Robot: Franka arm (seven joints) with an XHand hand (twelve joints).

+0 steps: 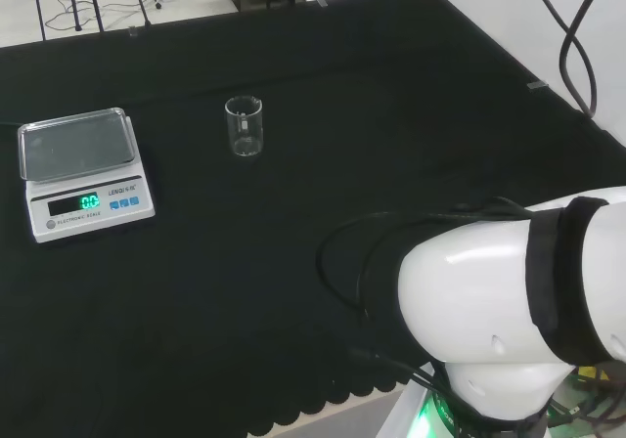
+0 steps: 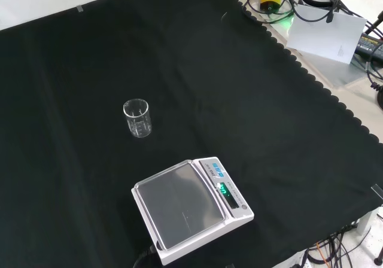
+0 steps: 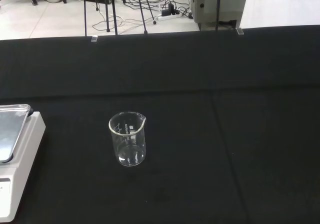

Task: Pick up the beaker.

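Since no part of the hand is visible, whether it's spread or closed can't be told — the arm link (image 1: 509, 311) sits big and white at the near right of the head view, well back from everything on the black cloth (image 1: 391, 115).

Going near to far in the front view: the electronic scale (image 2: 190, 208) is closest, its steel pan bare and its green display lit. Beyond it and a bit left, well apart, stands the beaker (image 2: 137, 118) — a small clear glass one, upright on the cloth, looks empty, with nothing else near it. The wrist view has it square ahead (image 3: 128, 138), pour spout at the rim, printed graduations on the wall.

Handling-wise, it's probably light, rigid and pretty slick, and being glass it won't forgive a knock or a drop. A light empty beaker likely tips or skates on the cloth if a finger bumps it first, so contact on both sides together seems wise. Best bet is wrapping fingers and thumb around the straight wall about mid-height, staying off the spout and thin rim.
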